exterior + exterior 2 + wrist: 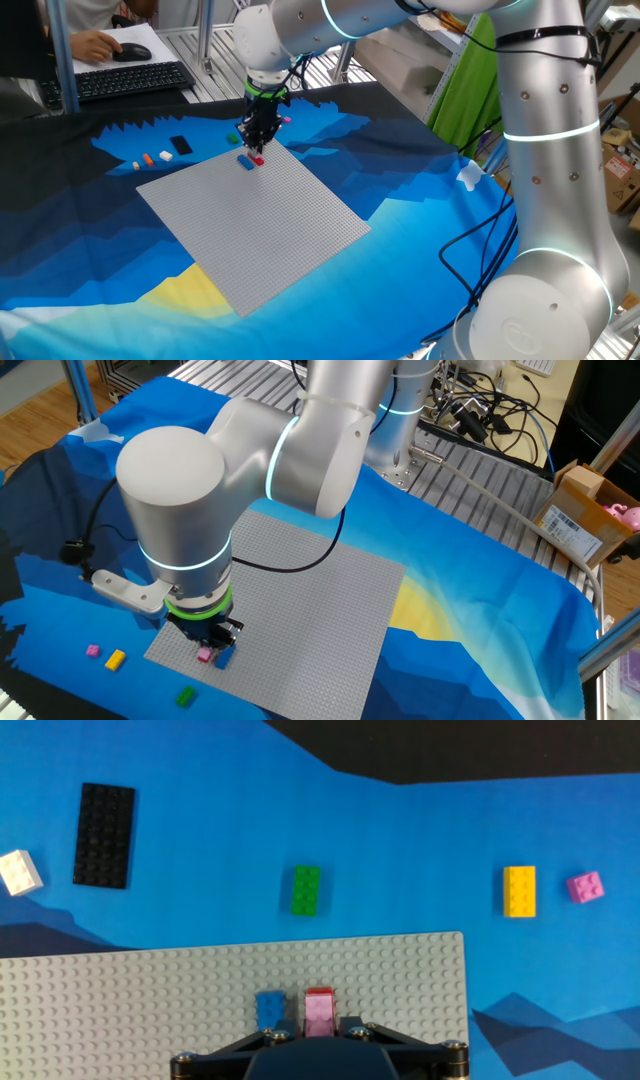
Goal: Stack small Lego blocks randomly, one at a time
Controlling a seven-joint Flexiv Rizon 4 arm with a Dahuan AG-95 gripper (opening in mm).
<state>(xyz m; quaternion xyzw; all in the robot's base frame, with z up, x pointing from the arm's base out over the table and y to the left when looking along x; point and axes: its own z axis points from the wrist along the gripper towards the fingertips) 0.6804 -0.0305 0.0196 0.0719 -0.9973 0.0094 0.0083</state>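
The pink block [319, 1013], sitting on a red one, stands on the grey baseplate [120, 1010] near its edge, directly under the gripper [318, 1032], whose fingers are drawn close around it, pinching it. A blue block [270, 1009] sits on the baseplate just beside it, touching or nearly so. Off the baseplate, on the blue cloth [400, 840], lie a green block [306, 889], a yellow block [519, 891], a second pink one [585, 886], a white one [19, 872] and a black plate [104, 835].

Chunky silver-grey arm [290, 450] with fat rounded joints and glowing cyan-white light rings at the seams. A green band sits right above the small black hand [259, 134]. Black cables loop along its wrist, and small screws dot the hand's black housing.
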